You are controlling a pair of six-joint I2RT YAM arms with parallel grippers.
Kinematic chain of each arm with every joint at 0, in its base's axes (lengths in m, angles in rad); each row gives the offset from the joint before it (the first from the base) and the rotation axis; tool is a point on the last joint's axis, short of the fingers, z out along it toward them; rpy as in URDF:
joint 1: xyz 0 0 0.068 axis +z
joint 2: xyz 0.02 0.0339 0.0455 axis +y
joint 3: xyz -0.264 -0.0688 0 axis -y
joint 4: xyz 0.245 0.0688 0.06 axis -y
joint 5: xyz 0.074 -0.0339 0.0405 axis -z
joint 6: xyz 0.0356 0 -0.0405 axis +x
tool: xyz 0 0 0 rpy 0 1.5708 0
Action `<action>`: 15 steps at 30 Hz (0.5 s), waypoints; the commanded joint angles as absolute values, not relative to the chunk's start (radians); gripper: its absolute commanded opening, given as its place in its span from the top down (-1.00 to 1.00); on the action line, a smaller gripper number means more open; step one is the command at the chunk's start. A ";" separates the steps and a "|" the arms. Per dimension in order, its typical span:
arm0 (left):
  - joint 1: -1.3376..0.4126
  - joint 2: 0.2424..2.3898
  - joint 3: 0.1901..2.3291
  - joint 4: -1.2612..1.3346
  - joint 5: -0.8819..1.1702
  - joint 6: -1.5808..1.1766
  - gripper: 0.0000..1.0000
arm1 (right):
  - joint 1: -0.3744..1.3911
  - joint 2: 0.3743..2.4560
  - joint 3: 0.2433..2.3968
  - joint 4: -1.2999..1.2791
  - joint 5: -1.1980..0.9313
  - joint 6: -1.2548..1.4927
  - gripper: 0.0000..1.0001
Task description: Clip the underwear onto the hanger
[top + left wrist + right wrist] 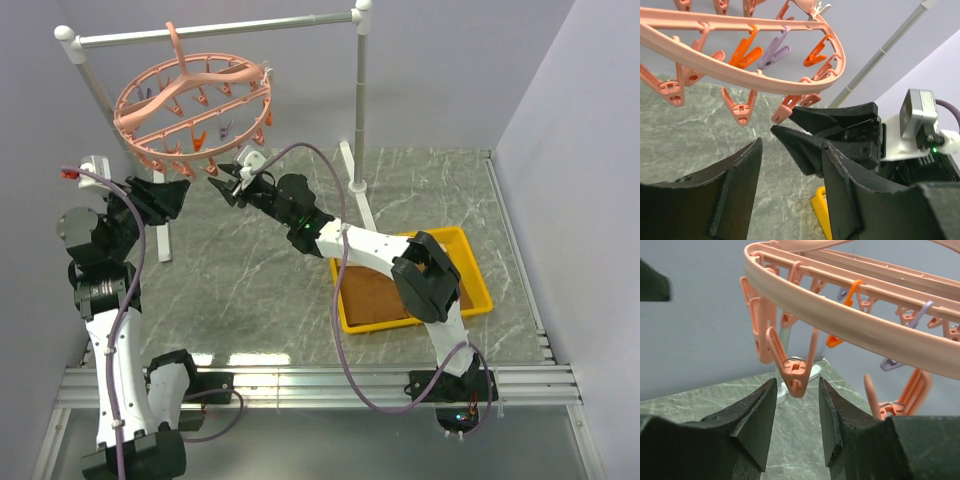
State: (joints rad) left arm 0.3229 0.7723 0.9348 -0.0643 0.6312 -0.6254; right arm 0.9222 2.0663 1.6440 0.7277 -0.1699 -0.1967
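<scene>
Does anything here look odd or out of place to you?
One thing: the brown cloth underwear lies in the yellow plastic tray, while the left hand and right hand are both open and empty up by the salmon-pink round plastic hanger. Nothing looks damaged or spilled.

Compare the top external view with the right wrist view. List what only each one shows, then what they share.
Only the top external view: the brown underwear lying in the yellow tray, well away from the arms' tips.
Only the right wrist view: one salmon clip up close, its metal spring visible, hanging in line with the gap between the open fingers.
Both: the salmon hanger with its orange and purple clips, the right gripper near its rim, and the marble table.
</scene>
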 commanded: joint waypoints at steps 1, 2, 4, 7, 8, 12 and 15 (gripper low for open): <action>0.273 0.796 0.940 -0.012 0.553 -0.649 -0.12 | 0.940 2.060 1.694 0.750 -0.140 -0.233 0.08; 0.261 0.799 0.930 -0.006 0.539 -0.653 -0.10 | 0.943 2.060 1.694 0.752 -0.138 -0.239 0.09; 0.230 0.808 0.923 0.029 0.497 -0.664 -0.09 | 0.950 2.060 1.690 0.753 -0.120 -0.250 0.11; 0.181 0.819 0.919 0.060 0.434 -0.669 -0.01 | 0.960 2.057 1.690 0.758 -0.089 -0.270 0.16; 0.170 0.827 0.922 0.061 0.384 -0.670 0.02 | 0.963 2.056 1.690 0.759 -0.081 -0.275 0.20; 0.129 0.854 0.933 0.095 0.367 -0.681 0.06 | 0.969 2.056 1.693 0.759 -0.054 -0.285 0.24; 0.101 0.876 0.942 0.098 0.336 -0.675 0.10 | 0.973 2.060 1.697 0.759 -0.040 -0.291 0.24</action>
State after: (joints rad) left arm 0.1280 0.8612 0.9188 0.0364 0.3954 -0.6693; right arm 0.9630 2.0663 1.6440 0.7185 -0.0834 -0.2676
